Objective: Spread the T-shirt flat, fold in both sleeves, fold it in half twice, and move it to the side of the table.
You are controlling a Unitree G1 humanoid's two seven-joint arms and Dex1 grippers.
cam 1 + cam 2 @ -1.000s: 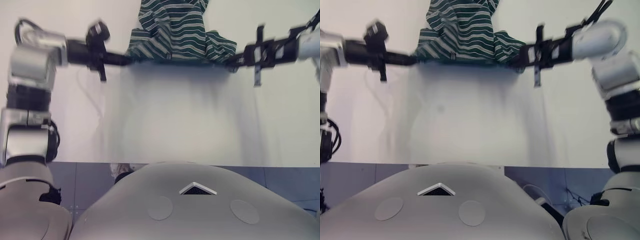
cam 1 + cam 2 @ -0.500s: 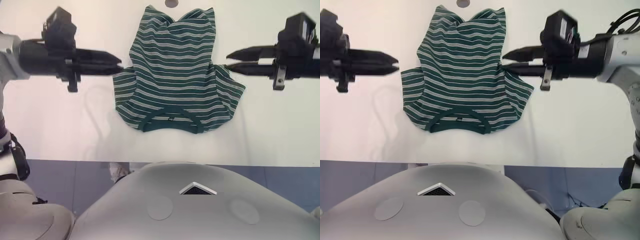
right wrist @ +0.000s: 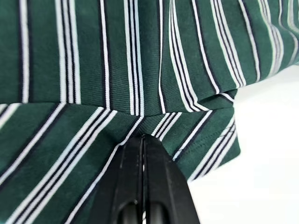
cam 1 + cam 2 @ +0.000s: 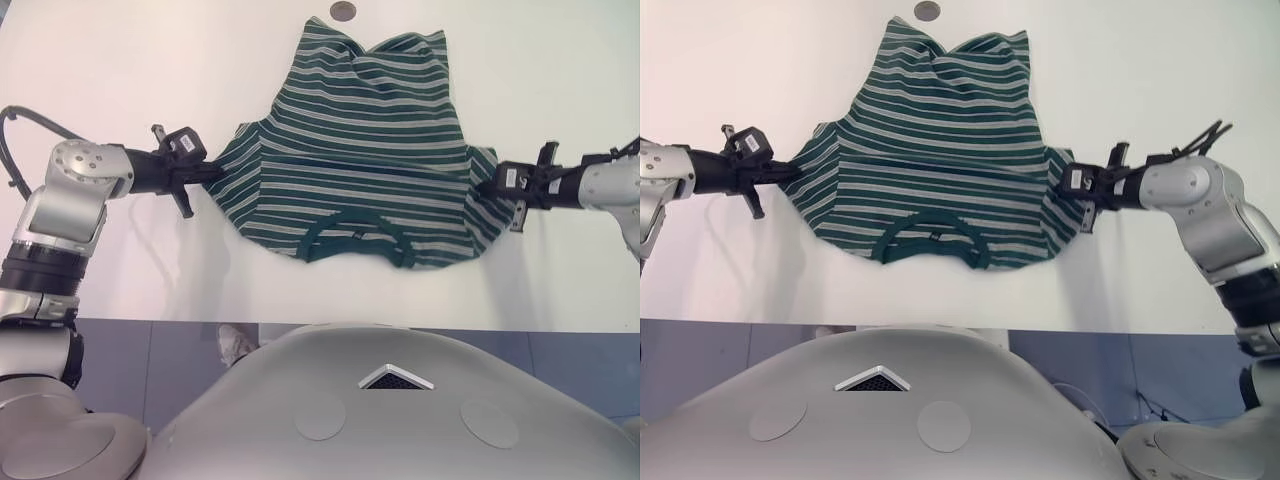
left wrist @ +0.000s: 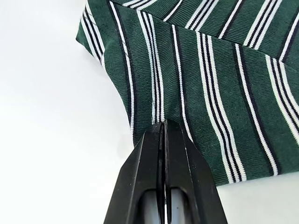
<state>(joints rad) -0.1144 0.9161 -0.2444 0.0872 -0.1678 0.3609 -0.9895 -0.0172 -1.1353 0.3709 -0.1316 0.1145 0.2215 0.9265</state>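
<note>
The T-shirt [image 4: 355,160] lies on the white table [image 4: 110,270], about in the middle between left and right. It is dark green with thin white and black stripes. Its collar [image 4: 352,228] points to the near edge of the table and its lower hem is on the far side. The far part is narrower and has some folds in the cloth, so the shirt is not fully flat there. The near part, with the shoulders and the sleeves, is spread wide.

The left gripper [image 4: 222,170] is at the left sleeve, low over the table. In the left wrist view its two fingers [image 5: 149,154] are pressed together and they pinch the edge of the striped cloth at their tips. The right gripper [image 4: 480,186] is at the right sleeve, on the opposite side of the shirt. In the right wrist view its fingers [image 3: 156,172] are also pressed together, and they pinch a fold of the sleeve cloth.

A small grey round disc [image 4: 343,10] sits on the table just beyond the far hem.
</note>
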